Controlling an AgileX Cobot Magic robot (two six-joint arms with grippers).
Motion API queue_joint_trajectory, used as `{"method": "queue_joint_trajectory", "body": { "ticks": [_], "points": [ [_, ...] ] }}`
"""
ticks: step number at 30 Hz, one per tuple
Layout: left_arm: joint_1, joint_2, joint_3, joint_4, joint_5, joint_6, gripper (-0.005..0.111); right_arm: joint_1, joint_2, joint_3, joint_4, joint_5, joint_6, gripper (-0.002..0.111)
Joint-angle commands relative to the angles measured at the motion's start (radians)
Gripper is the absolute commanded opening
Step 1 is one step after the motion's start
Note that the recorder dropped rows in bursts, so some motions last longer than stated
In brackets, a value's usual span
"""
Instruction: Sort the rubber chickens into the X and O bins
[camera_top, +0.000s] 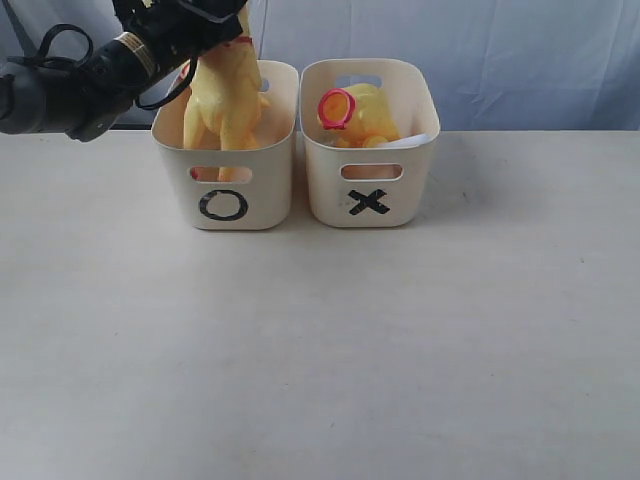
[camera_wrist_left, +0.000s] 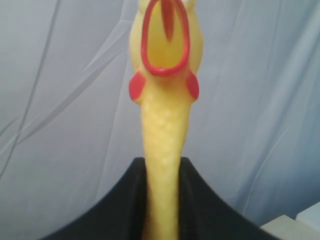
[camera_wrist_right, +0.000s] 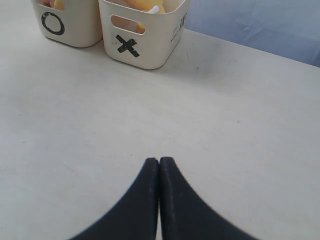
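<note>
Grips one chicken (camera_top: 228, 100) by the neck in left gripper (camera_wrist_left: 160, 172), O bin (camera_top: 262, 190) beneath; second chicken (camera_top: 362, 115) inside X bin (camera_top: 405, 190); right gripper (camera_wrist_right: 159, 170) closed, empty.

One chicken (camera_top: 225, 105) upright in O bin (camera_top: 272, 190), another chicken (camera_top: 365, 115) in X bin (camera_top: 415, 180).

chicken (camera_top: 228, 100) fills the o bin (camera_top: 255, 195); table (camera_top: 320, 350) in front open.

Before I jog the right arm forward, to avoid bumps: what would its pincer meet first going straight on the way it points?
Probably the X bin, roughly ahead across the table. The shut right pincer is well above the table, but if it tilts downward it could touch the table first; depth is unclear.
</note>
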Motion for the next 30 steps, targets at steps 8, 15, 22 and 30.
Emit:
{"method": "queue_joint_trajectory", "body": {
  "ticks": [8,15,22,30],
  "points": [
    [-0.005,-0.007,-0.008,-0.011,0.003,0.003,0.042,0.005,-0.003,0.004,-0.005,-0.008,-0.003,0.0],
    [-0.005,-0.007,-0.008,-0.011,0.003,0.001,0.043,0.005,-0.003,0.004,-0.005,-0.008,-0.003,0.0],
    [-0.005,-0.007,-0.008,-0.059,-0.078,0.001,0.043,0.005,-0.003,0.004,-0.005,-0.008,-0.003,0.0],
    [-0.005,-0.069,-0.008,0.082,-0.088,0.021,0.016,0.005,-0.003,0.004,-0.005,-0.008,-0.003,0.0]
  ]
}}
